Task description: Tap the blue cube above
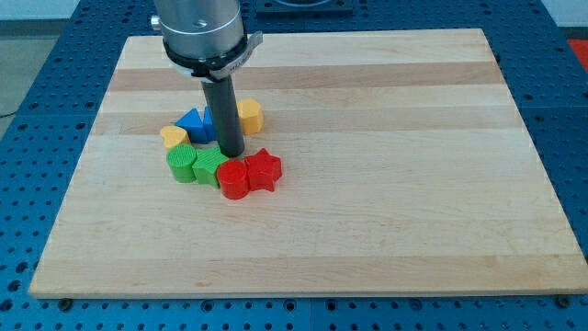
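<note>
Blue metal w/ rows of holes sits under a pale wood board (pixel 386 165). All blocks sit in one bunch at about 9 o'clock from the board's middle.

I run the arm from far away. My tip (pixel 232 154) is down on the board, right in the middle of the bunch. It's just a plain dark rod, so no jaws to open or shut, and it has hold of nothing. I can't tell if it is touching any block.

Blue triangle-ish block (pixel 193 122) is at 10 o'clock from my tip, just beside the rod. A 2nd blue bit (pixel 209 120) peeks out by the rod; shape can't be told, rod hides most of it. Could be the cube.

Yellow block (pixel 250 115) is at 1 o'clock from the tip, near. Small yellow block (pixel 173 137) is at 9 o'clock.

Green round block (pixel 182 164) and a 2nd green block (pixel 208 167) sit at 8 o'clock, touching each other. Red round block (pixel 233 179) is at 6 o'clock. Red star (pixel 263 170) is at 4 o'clock, touching the red round one.
</note>
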